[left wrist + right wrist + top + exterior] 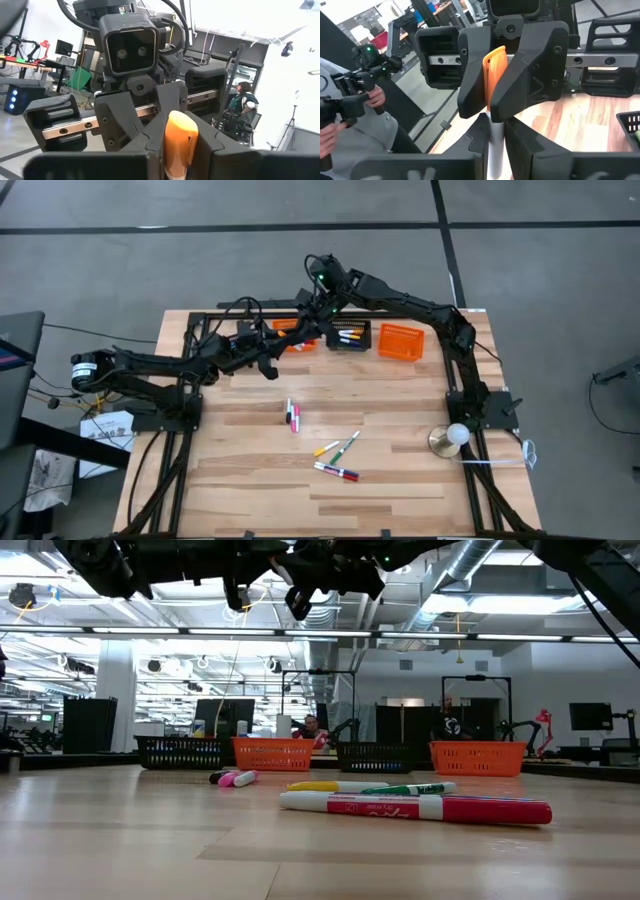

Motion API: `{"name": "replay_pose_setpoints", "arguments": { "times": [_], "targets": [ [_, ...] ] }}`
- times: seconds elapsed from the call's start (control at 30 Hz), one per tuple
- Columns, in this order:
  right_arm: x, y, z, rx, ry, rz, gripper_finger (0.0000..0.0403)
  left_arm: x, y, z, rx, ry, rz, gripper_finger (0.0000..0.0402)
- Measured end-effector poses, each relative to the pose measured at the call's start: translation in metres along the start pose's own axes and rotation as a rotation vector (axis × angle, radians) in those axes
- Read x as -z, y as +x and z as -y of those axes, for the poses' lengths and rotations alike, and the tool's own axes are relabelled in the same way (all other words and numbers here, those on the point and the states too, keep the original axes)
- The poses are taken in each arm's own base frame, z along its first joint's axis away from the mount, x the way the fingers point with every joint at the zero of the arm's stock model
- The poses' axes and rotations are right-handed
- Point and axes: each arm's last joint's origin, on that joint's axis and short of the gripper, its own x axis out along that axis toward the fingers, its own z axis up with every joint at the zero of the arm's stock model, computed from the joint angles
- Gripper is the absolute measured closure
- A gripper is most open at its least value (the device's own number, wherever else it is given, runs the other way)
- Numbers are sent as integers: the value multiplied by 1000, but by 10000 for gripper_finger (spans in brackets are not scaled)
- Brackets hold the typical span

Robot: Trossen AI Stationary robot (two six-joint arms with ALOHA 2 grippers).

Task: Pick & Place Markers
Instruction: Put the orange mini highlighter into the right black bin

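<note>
Worktop (250, 480): pale wood, loose markers (335, 460) mid-board.
Left hand (297, 340): raised, clamped on orange cap.
Right hand (312, 328): facing it, gripping the same marker's (495, 90) white barrel, above baskets (400, 340).

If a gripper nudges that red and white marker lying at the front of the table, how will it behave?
The red and white marker looks like a round, slim barrel lying flat, so it probably rolls sideways. It seems rigid and light. Its smooth plastic may slip between fingers.
</note>
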Motion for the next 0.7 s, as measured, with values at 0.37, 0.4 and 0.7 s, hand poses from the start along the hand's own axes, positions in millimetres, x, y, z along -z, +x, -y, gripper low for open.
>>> {"name": "replay_pose_setpoints", "arguments": {
  "times": [0.37,0.4,0.7],
  "targets": [
    [2,-8,3,-10,21,1,348,0,0,0,2,9,-1,353],
    [3,-11,4,-22,31,1,348,0,0,0,4,10,-1,353],
    [12,-37,11,-97,123,13,347,-1,0,-4,-11,18,3,350]
  ]
}}
